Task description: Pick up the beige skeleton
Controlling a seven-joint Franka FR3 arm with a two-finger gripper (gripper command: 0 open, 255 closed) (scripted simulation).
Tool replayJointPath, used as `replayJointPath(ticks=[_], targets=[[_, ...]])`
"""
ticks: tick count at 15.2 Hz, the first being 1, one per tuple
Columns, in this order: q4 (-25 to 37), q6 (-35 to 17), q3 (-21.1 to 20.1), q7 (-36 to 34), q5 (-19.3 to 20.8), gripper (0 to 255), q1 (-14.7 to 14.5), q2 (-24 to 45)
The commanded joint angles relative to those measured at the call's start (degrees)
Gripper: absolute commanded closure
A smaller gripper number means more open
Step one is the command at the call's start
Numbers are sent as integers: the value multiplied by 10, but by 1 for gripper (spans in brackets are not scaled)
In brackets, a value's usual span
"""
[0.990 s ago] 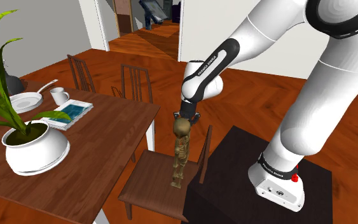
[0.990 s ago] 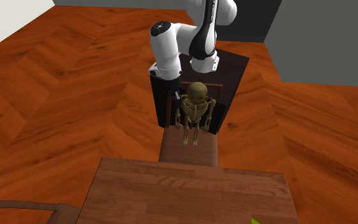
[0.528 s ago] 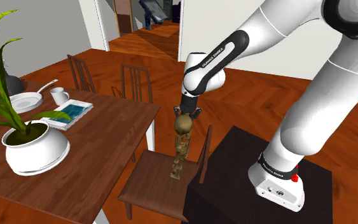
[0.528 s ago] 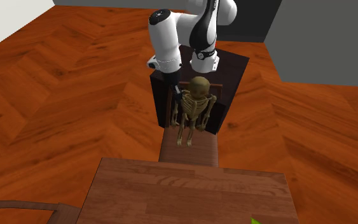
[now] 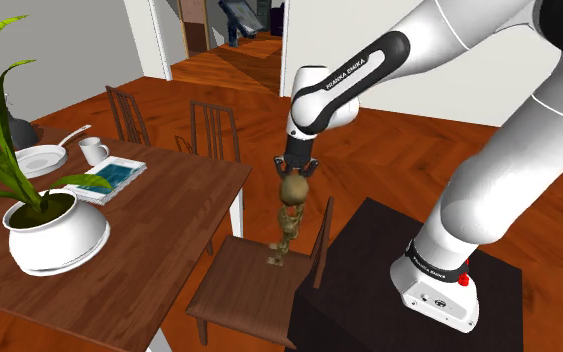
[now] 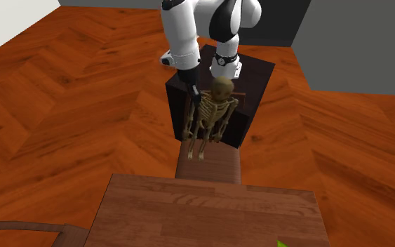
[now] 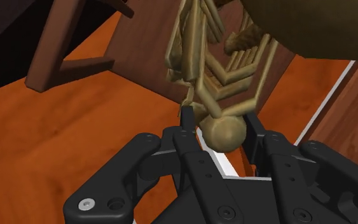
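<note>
Gripper (image 7: pixel 220 122) closed on skeleton (image 5: pixel 288 217) shoulder joint; body hangs toward 6 o'clock over chair (image 5: pixel 231 285). Recommend slow vertical lift, firm grip: round shoulder joint may slip.

Beige skeleton (image 7: pixel 225 130) tight between black jaws

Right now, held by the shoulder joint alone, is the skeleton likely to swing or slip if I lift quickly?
The gripper clasps only the rounded shoulder joint, so the skeleton could slip or pivot. It hangs long and tilted over the chair seat, so it will probably swing. Its thin ribs look fragile.
</note>
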State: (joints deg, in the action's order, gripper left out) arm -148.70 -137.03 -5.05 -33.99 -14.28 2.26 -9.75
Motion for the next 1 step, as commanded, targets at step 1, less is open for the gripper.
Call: replayJointPath(ticks=[1], targets=[[2,6,0,-2,1,255,0,-5]])
